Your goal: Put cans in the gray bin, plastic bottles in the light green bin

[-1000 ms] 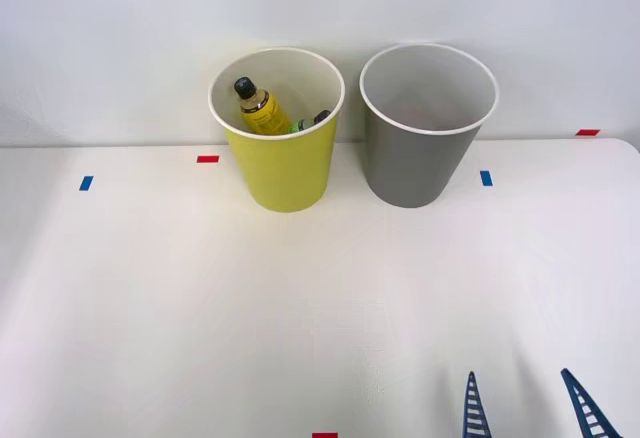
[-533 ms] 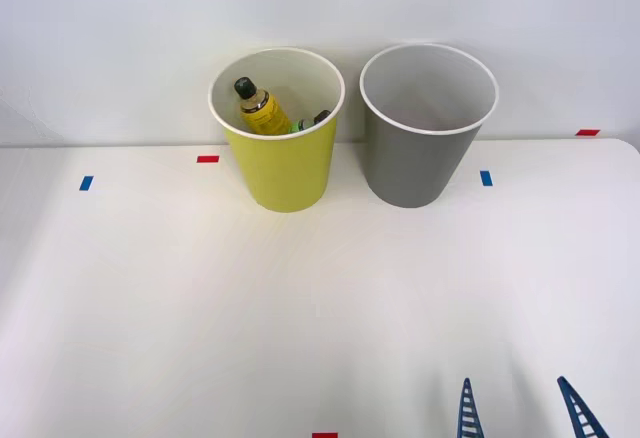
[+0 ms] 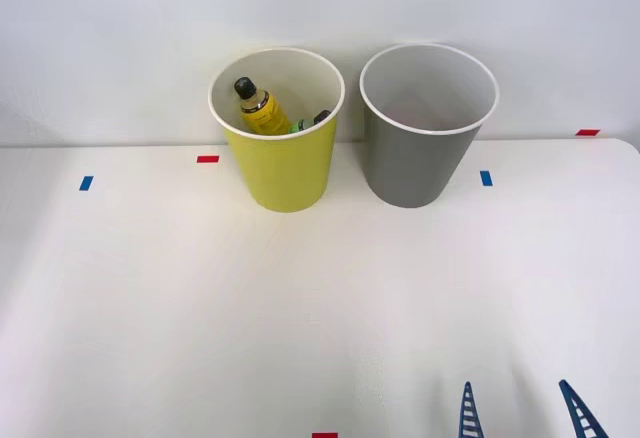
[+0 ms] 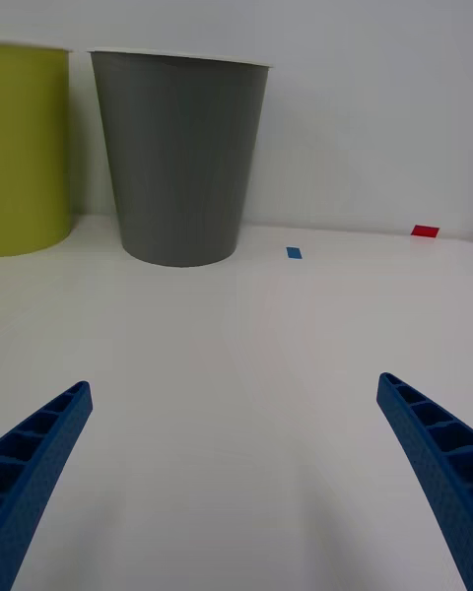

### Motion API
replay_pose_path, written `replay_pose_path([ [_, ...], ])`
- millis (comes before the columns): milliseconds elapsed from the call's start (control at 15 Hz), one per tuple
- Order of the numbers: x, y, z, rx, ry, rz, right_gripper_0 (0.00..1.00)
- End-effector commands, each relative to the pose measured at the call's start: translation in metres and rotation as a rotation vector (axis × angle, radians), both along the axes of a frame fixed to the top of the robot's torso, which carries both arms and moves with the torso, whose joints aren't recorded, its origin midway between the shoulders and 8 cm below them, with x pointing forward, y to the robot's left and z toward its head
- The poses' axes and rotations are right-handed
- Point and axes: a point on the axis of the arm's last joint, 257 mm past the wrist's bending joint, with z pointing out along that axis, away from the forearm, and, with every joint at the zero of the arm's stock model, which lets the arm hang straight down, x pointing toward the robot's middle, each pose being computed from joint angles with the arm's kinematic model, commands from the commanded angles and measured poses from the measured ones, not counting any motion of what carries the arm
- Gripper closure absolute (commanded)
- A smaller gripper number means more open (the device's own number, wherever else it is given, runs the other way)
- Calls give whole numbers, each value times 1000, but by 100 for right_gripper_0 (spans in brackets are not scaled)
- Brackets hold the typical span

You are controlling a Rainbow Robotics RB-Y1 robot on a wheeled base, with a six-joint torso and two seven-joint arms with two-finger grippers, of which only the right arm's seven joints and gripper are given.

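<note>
The light green bin [image 3: 283,163] stands at the back of the white table, left of the gray bin [image 3: 418,153]. Inside the green one leans a yellow plastic bottle [image 3: 260,108] with a black cap, and the dark cap of a second bottle [image 3: 320,117] peeks over its rim. No can shows anywhere. My right gripper [image 3: 520,410] hovers open and empty low at the table's near right edge, well in front of the gray bin [image 4: 182,158]. In the right wrist view the gripper [image 4: 236,473] has its blue fingers spread wide, and the green bin [image 4: 32,148] shows beside the gray one.
Small tape marks lie on the table: blue [image 3: 86,183] and red [image 3: 207,159] at the left, blue [image 3: 486,178] and red [image 3: 587,132] at the right, red [image 3: 324,435] at the near edge. A white wall rises right behind the bins.
My right gripper has drawn back slightly toward the near edge; less of its fingers shows. The bins and bottles have not moved.
</note>
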Motion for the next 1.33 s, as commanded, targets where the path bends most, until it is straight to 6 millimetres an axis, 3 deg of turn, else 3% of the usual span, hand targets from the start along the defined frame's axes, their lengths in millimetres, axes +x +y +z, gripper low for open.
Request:
replay_pose_path([
  [67, 0, 0, 0, -1, 1, 0, 0],
  [1333, 0, 0, 0, -1, 1, 0, 0],
])
